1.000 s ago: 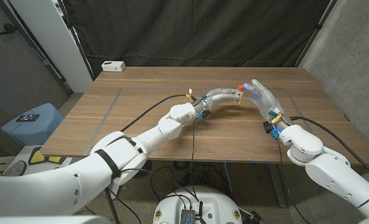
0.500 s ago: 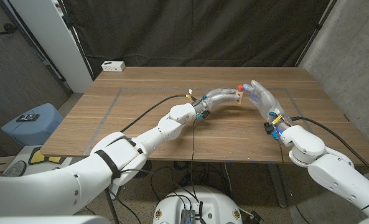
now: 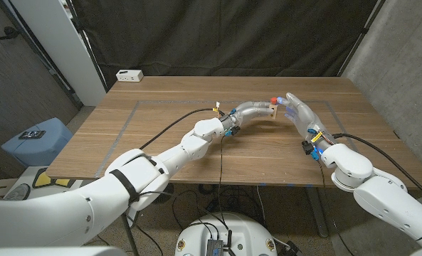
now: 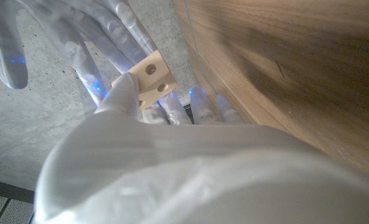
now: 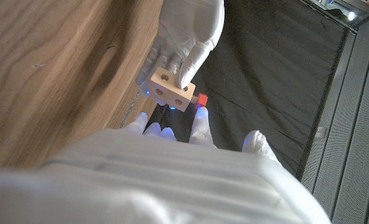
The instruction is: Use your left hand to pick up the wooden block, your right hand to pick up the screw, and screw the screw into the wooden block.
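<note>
A wooden table (image 3: 161, 135) with plank grain fills the middle of the head view, its far edge running along the black curtain. Pale tape lines (image 3: 129, 121) mark a rectangle on its top. A small white box (image 3: 129, 75) (dark sockets on its front) sits at the table's upper left corner, well apart from the tape rectangle.

Wooden block (image 5: 173, 92): pale tan. Screw (image 5: 202, 99): red head. Both hands, left hand (image 3: 256, 109) and right hand (image 3: 300, 112): white. Counter (image 3: 161, 135): brown woodgrain.
</note>
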